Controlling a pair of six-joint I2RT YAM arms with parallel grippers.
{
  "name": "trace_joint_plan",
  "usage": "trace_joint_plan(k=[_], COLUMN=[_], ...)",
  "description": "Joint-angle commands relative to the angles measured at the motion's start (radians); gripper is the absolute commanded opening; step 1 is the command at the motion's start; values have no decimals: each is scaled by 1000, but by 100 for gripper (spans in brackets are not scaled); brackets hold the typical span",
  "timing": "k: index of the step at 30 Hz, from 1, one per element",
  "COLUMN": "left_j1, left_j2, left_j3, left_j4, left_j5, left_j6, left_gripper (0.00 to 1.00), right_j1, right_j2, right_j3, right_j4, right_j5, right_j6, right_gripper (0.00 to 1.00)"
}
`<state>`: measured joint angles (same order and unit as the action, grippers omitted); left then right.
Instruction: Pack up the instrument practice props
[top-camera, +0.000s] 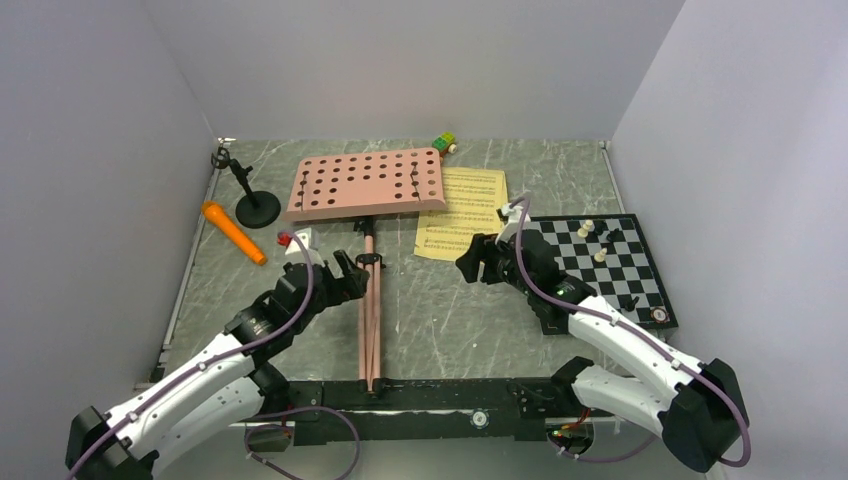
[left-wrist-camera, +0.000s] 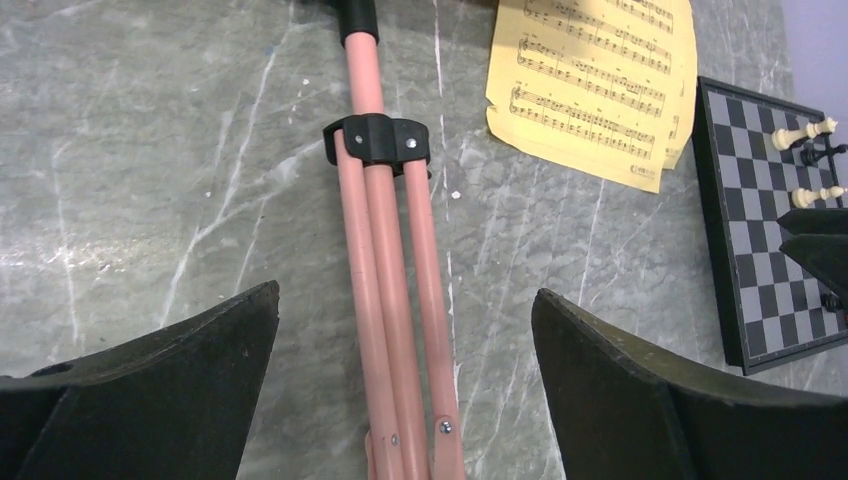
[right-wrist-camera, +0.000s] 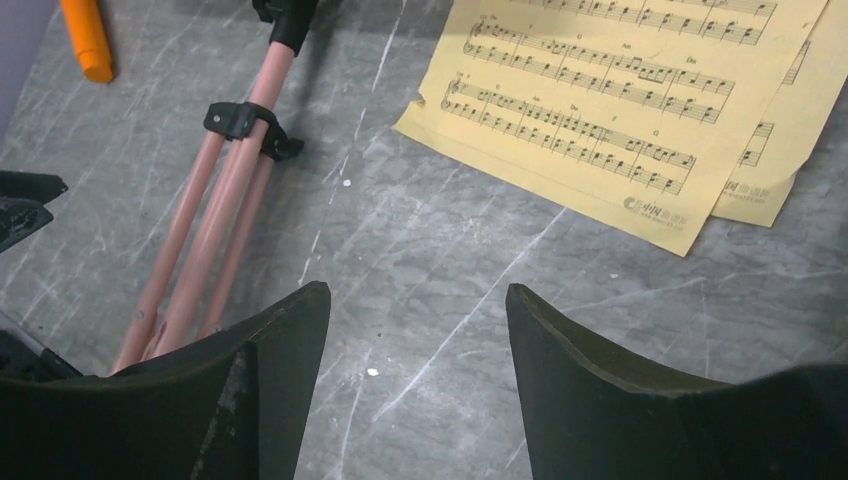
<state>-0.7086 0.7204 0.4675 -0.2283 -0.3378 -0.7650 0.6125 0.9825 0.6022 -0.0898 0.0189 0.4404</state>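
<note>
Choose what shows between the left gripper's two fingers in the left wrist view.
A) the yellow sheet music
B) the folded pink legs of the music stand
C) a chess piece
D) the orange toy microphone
B: in the left wrist view the music stand's pink legs run up through the gap of the open left gripper, with clear table showing between them and each finger.

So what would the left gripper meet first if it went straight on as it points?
The left gripper would likely meet the folded legs of the pink music stand; they lie between its open jaws, but depth is unclear.
</note>
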Motion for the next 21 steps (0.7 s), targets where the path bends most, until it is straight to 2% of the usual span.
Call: trace_joint_plan(k=[1,4,6,8,10,12,15,21], left_j1=[-4,-4,-5,-5,-4,-5,-7,-7], left_j2=[-49,-29,10,60,119,177,203,57], left_j3=[11,43,79,134,204,267,280,140], left_j4=[-80,-128,-165,-228,-315,-380,-382,-238], left_j5=[-66,-106,-115,-130,-146,-137,-116,-68], left_j6=[-56,-72,-81,-104,-120,-74,15,71], left_gripper=[99,99,99,99,99,99,99,99], right_j1=[0,2,1,1,2,2,2,2], right_j2=[-28,-15,-18,-36,-61,-88,-124,-134], right_j3=[16,46,57,56,50,44,36,41], right_j4=[56,26,10,10,15,27,39,11], right_j5=[51,96,145,186,216,229,239,255], right_j6=[-1,31,65,86,100,93,76,92], right_gripper=[70,71,76,84,99,100,100,100])
